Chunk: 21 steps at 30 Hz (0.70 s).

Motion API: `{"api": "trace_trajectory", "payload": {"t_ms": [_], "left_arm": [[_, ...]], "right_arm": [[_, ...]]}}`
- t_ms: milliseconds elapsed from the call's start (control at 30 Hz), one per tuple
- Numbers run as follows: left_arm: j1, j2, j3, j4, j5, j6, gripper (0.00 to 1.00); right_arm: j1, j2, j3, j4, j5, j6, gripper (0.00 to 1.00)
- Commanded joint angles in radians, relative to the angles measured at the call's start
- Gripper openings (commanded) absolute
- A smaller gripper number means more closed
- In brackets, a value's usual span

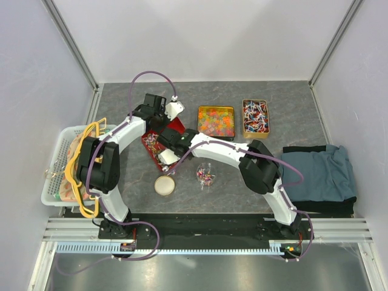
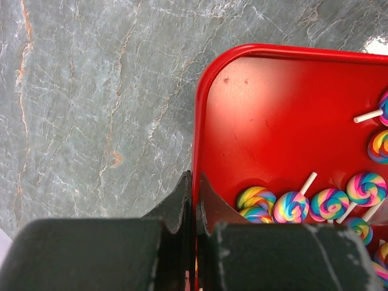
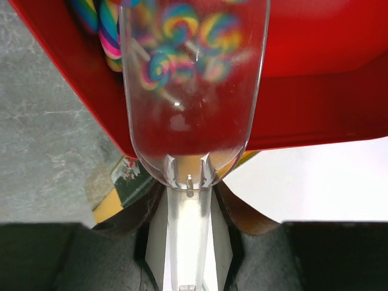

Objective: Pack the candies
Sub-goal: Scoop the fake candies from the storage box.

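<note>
A red tray holds rainbow swirl lollipops. My left gripper is shut on the tray's left rim; in the top view it is at the tray's far end. My right gripper is shut on the handle of a clear plastic scoop, whose bowl lies over the lollipops inside the tray. In the top view the right gripper is over the tray's middle. The twist-wrapped candies fill a tin at the back. A small clear cup with a few sweets lies in front.
A yellow tin of gummy sweets sits left of the candy tin. A round beige lid lies near the front. A white basket stands at the left edge, and a folded blue cloth lies at the right.
</note>
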<state>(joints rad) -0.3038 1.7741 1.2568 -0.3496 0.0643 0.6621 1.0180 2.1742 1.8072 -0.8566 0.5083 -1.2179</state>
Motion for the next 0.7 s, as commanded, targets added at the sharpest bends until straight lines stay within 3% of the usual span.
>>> {"api": "trace_trajectory", "payload": {"t_ms": [0, 400, 667], "left_arm": [[-0.006, -0.008, 0.049, 0.201, 0.084, -0.130, 0.02], [-0.008, 0.004, 0.059, 0.195, 0.057, -0.174, 0.02], [-0.006, 0.041, 0.102, 0.153, -0.053, -0.229, 0.02]], "right_arm": [[0.019, 0.045, 0.066, -0.068, -0.220, 0.055, 0.00], [0.053, 0.185, 0.238, -0.059, -0.244, 0.238, 0.00], [0.070, 0.243, 0.329, -0.061, -0.232, 0.394, 0.00]]}}
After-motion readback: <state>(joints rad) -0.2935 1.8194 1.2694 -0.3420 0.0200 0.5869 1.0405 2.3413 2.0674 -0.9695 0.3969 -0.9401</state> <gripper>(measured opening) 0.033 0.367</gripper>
